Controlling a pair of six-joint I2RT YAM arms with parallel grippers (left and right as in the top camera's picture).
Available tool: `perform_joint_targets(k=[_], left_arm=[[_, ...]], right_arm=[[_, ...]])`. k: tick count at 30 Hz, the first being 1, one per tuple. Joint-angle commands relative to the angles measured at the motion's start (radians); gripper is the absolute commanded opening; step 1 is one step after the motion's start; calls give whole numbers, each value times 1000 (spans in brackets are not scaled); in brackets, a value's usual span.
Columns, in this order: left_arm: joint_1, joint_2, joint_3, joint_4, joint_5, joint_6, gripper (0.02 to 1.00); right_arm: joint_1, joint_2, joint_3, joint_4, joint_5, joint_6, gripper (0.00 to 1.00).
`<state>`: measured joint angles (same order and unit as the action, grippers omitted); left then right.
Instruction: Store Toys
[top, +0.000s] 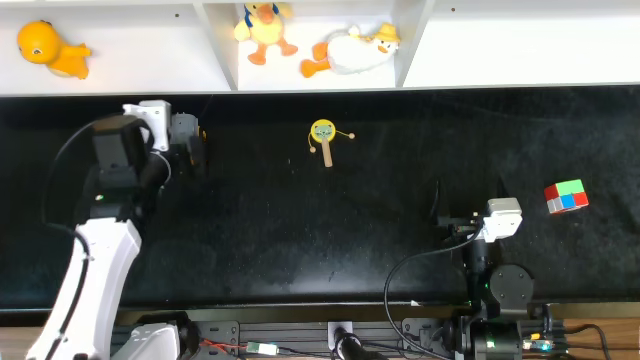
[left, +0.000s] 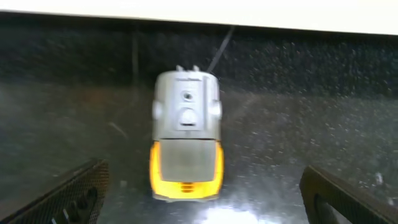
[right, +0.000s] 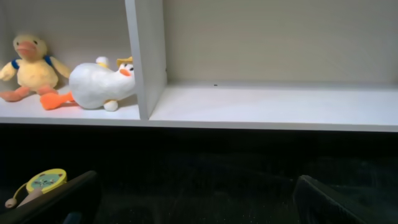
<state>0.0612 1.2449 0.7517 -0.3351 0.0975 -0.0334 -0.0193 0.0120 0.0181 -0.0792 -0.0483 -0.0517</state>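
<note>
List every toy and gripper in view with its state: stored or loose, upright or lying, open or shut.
Orange duck: stored, left compartment.
Yellow plush duck: stored, middle compartment, sitting upright.
White plush duck: stored, middle compartment, lying down.
Toy car: loose on table, ungrasped.
Rattle drum: loose, lying flat on table.
Colour cube: loose on table.
Left gripper: open, over toy car.
Right gripper: open, empty.

Black speckled worktop (top: 300, 240), cables (top: 228, 346) along front edge
</note>
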Motion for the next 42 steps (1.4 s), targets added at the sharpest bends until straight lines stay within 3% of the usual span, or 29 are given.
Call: perform_joint_targets(k=[1, 8, 10, 13, 21, 30, 42], left_arm=[[-16, 79, -5, 18, 6, -74, 998], [-16, 200, -5, 106, -10, -77, 963], [-16, 219, -5, 117, -10, -80, 873], [-16, 233, -5, 118, -11, -80, 656], [-16, 237, -5, 117, -25, -80, 406], [-16, 194, -5, 86, -38, -80, 371], [-18, -93, -4, -66, -114, -73, 336]], right_arm=[[-3, -7, -13, 5, -3, 7, 996], [-3, -7, -13, 5, -3, 7, 996], [-3, -7, -13, 5, -3, 7, 993], [-3, -7, -13, 5, -3, 7, 993], [-3, -7, -13, 5, -3, 7, 996], [-3, -7, -13, 5, -3, 7, 996], [-3, -7, -13, 5, -3, 7, 996]])
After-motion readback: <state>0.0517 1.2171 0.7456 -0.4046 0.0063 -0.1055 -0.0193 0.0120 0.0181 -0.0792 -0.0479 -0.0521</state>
